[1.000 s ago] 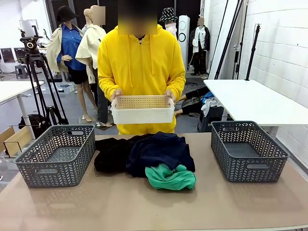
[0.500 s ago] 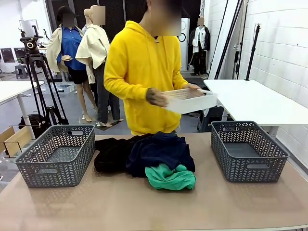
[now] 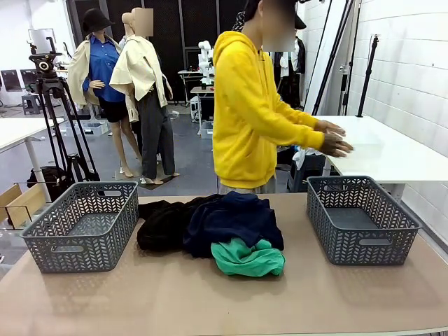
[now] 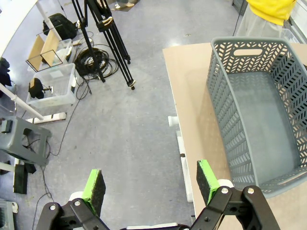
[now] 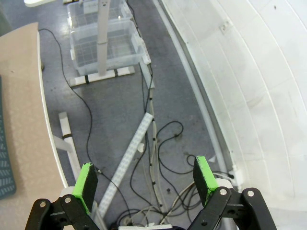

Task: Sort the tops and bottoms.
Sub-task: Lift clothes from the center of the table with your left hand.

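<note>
Left gripper gapes; garments heaped black, navy, green.

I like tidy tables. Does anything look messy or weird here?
The clothes pile: black, navy and green garments lie jumbled mid-table, while the left basket and right basket sit empty. Nothing looks broken.

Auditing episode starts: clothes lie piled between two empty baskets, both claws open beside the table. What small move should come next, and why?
Probably swing the right claw in over the green garment: it lies uncovered on the pile's near edge, and that claw is open, off the table.
</note>
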{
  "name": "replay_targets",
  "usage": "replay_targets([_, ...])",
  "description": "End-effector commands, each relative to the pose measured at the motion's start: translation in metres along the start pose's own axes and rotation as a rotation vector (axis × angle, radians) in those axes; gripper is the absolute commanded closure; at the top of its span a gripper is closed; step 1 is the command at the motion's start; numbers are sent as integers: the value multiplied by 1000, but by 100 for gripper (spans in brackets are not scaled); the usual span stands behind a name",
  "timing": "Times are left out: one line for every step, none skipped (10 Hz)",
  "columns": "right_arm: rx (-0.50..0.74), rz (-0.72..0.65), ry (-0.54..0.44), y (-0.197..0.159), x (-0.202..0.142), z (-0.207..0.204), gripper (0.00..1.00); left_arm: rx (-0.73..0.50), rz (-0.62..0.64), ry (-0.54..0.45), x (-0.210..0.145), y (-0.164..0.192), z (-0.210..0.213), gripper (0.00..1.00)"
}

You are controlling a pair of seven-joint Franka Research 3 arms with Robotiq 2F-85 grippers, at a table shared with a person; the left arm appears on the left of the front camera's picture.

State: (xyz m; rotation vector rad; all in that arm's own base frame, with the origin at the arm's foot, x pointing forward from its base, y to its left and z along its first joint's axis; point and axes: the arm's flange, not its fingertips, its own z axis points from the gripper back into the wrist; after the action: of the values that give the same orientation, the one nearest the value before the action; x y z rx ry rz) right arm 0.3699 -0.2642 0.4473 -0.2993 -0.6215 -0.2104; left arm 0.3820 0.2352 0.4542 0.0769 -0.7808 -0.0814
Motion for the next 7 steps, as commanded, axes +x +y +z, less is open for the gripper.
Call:
replay_targets([1,10,5,-1,0,0,0,-2,-1,-1,-2,2,0,0])
replay_targets([1,10,5,-1,0,0,0,-2,-1,-1,-2,2,0,0])
replay_targets([1,10,5,-1,0,0,0,-2,-1,-1,-2,2,0,0])
replay_targets([1,10,5,-1,0,0,0,-2,-1,-1,-2,2,0,0])
replay_targets([1,10,5,-1,0,0,0,-2,-1,-1,-2,2,0,0])
replay_targets([1,10,5,-1,0,0,0,-2,-1,-1,-2,2,0,0])
replay_targets([1,10,5,-1,0,0,0,-2,-1,-1,-2,2,0,0])
